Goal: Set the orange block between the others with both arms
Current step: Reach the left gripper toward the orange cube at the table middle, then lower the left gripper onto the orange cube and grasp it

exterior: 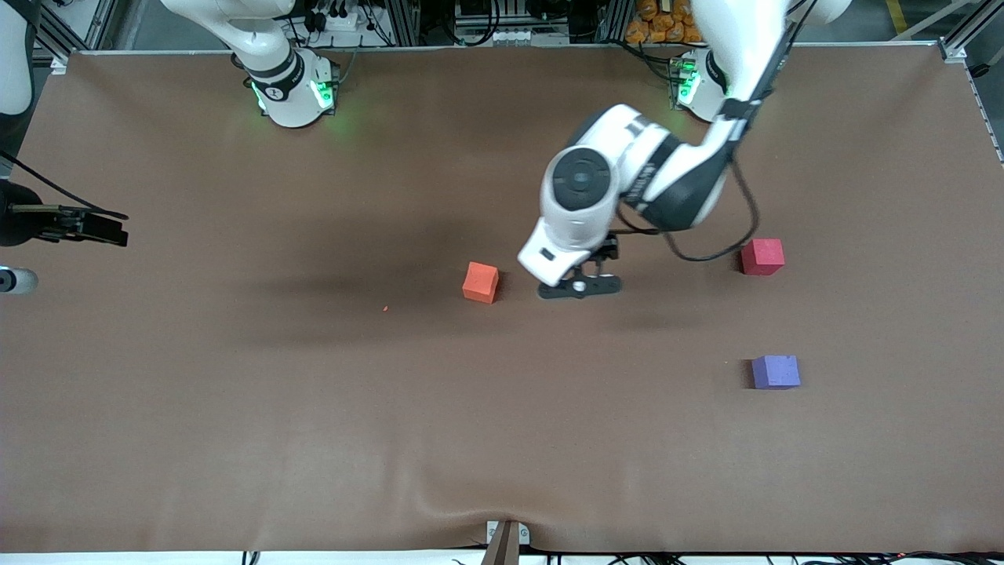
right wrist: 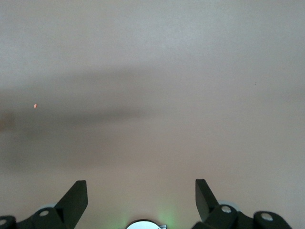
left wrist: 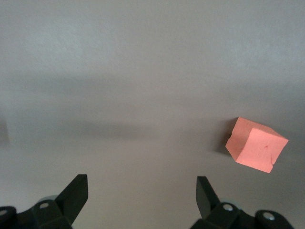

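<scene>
The orange block (exterior: 480,282) (left wrist: 256,150) lies near the middle of the brown table. My left gripper (exterior: 580,286) (left wrist: 141,179) hangs well above the table beside it, toward the left arm's end, open and empty; the block is outside its fingers. The others lie nearer the left arm's end: a pinkish-red cube (exterior: 762,256) and a purple-blue cube (exterior: 776,371), the purple one nearer the front camera. My right gripper (right wrist: 141,183) is open and empty, high over bare table near its own green-lit base (exterior: 292,90); the front view shows part of its arm.
A tiny orange crumb (exterior: 385,308) (right wrist: 35,105) lies on the cloth toward the right arm's end from the orange block. My right gripper (exterior: 67,224) reaches in over the table edge at the right arm's end. A clamp (exterior: 506,540) sits at the front edge.
</scene>
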You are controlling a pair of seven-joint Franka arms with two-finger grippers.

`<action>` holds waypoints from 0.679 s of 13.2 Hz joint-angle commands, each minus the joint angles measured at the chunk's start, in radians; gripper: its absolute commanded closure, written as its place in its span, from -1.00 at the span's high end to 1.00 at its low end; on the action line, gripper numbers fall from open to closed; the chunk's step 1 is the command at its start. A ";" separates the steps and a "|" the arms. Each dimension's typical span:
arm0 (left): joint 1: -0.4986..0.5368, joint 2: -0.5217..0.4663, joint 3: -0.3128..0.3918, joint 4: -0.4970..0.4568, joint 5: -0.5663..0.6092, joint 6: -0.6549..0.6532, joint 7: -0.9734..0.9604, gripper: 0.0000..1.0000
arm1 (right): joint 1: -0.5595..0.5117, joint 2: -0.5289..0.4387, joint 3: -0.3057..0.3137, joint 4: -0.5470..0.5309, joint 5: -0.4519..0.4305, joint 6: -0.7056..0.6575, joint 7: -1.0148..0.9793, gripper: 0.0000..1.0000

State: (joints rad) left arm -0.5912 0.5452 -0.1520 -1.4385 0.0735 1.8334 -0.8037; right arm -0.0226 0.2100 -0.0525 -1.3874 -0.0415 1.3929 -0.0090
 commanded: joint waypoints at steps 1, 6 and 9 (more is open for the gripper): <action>-0.048 0.047 0.017 0.047 0.029 0.024 -0.070 1.00 | -0.031 -0.003 0.006 0.005 -0.005 0.003 0.003 1.00; -0.094 0.102 0.017 0.058 0.051 0.066 -0.112 1.00 | -0.040 -0.001 0.008 0.005 0.000 0.006 0.006 1.00; -0.139 0.145 0.017 0.058 0.121 0.082 -0.138 1.00 | -0.045 -0.001 0.008 0.005 0.020 0.009 0.004 1.00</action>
State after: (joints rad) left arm -0.6903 0.6489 -0.1460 -1.4129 0.1392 1.9029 -0.9006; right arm -0.0486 0.2101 -0.0577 -1.3874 -0.0385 1.4003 -0.0090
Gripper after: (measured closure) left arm 0.000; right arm 0.000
